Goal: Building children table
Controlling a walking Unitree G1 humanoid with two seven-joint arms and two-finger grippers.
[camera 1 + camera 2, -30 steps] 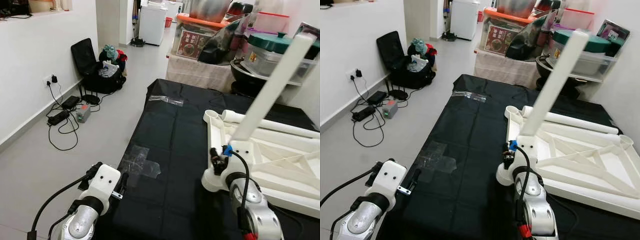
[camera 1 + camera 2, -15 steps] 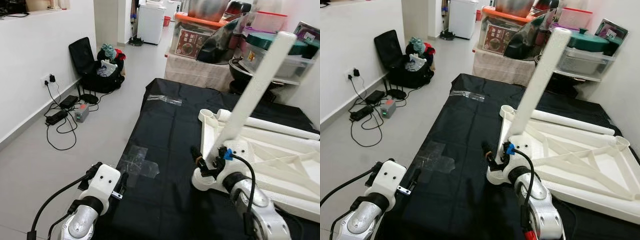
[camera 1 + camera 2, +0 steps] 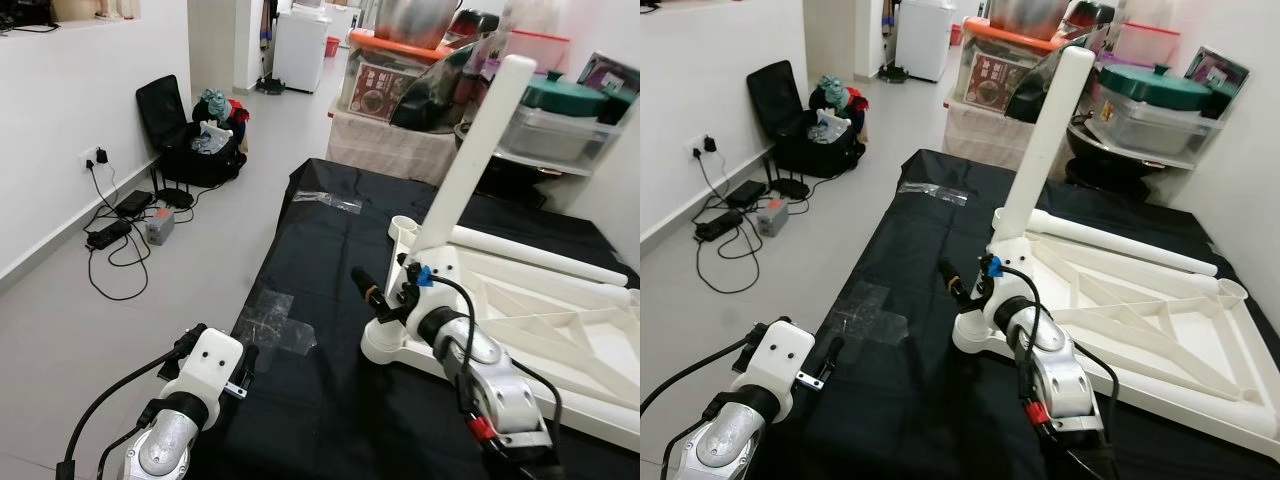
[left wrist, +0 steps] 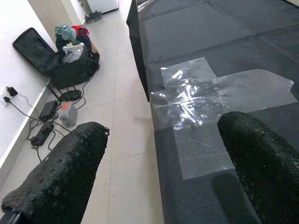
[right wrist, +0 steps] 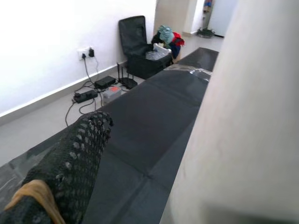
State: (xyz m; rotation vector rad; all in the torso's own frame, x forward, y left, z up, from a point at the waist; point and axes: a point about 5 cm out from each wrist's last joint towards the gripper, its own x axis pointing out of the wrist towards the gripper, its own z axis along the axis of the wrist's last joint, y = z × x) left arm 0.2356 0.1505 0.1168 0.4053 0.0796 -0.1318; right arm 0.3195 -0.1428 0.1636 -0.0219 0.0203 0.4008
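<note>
Right gripper (image 3: pixel 385 300) has apparently swung the white leg (image 3: pixel 470 150) leftward, more upright.

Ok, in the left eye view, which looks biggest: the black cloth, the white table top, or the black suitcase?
1. Black table cloth
2. White plastic table top
3. Open black suitcase, though it lies farther from the camera, so its true size is unsure.
</note>
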